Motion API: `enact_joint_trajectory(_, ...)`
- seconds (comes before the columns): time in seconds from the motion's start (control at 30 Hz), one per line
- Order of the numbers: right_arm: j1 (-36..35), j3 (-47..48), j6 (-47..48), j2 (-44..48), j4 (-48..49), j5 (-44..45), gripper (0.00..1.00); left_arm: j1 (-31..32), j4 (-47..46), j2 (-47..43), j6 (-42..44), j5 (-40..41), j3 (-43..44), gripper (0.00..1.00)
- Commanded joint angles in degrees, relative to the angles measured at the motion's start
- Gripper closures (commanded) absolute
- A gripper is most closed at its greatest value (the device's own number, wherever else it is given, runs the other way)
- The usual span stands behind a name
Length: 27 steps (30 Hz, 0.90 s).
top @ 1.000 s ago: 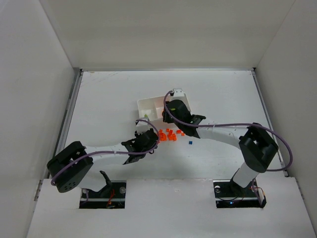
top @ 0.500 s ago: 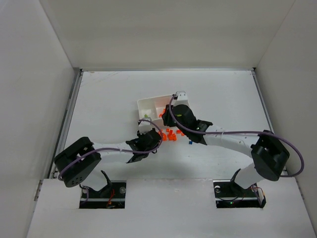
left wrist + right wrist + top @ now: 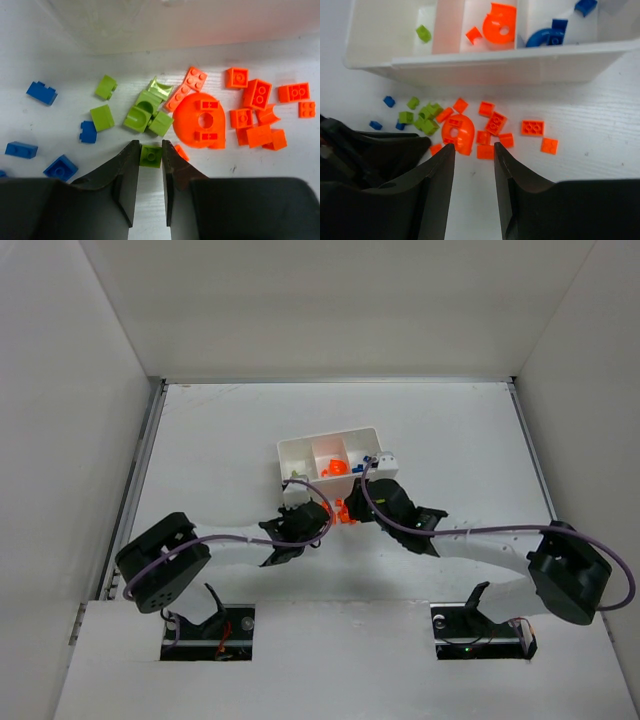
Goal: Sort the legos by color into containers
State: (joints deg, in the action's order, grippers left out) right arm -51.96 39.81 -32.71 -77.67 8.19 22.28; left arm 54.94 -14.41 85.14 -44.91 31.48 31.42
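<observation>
In the left wrist view my left gripper (image 3: 150, 156) is shut on a small lime green lego (image 3: 151, 152) resting on the table. More green legos (image 3: 145, 112) lie just ahead of it, blue ones (image 3: 41, 92) to the left and orange ones (image 3: 257, 95) to the right, among them a large rounded orange piece (image 3: 192, 122). My right gripper (image 3: 473, 150) stands open above the orange legos (image 3: 492, 122) with nothing between its fingers. Beyond it, the white tray of containers (image 3: 510, 67) holds a green lego (image 3: 423, 33), orange pieces (image 3: 499, 22) and blue pieces (image 3: 546, 35), one colour per compartment.
From above, the tray (image 3: 290, 450) sits mid-table with the loose pile (image 3: 345, 512) just in front of it. Both grippers, left (image 3: 318, 512) and right (image 3: 352, 502), crowd that pile. White walls enclose the table on three sides.
My left gripper has closed on the green lego. The right arm has drawn back from over the tray toward the pile with its jaws wider, and an orange piece now lies in the middle compartment.
</observation>
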Motion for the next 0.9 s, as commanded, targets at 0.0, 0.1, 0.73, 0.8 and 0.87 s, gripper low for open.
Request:
enact_joint_trajectory(0.0, -0.9, -3.2, -2.4, 1.2, 2.2, 1.4, 0.57, 0.7, 6.0, -4.5, 0.3, -0.4, 0.7, 0.85)
enact_joint_trajectory(0.1, -1.5, -5.2, -2.6, 0.8, 2.4, 1.4, 0.54, 0.7, 7.9, -9.6, 1.2, -0.4, 1.2, 0.87)
enact_joint_trajectory(0.73, -5.7, -4.3, -0.7, -6.2, 2.0, 3.4, 0.39, -16.0, 3.7, -4.5, 12.6, -5.9, 17.7, 0.84)
enact_joint_trajectory(0.8, -5.7, -4.2, -0.9, -6.9, 2.1, 3.4, 0.42, -16.9, 3.5, -1.6, 13.4, -6.1, 19.5, 0.83)
enact_joint_trajectory(0.87, -5.5, -3.6, -0.6, -7.8, 2.1, 3.2, 0.45, -17.6, 3.5, 1.0, 14.1, -6.0, 21.0, 0.82)
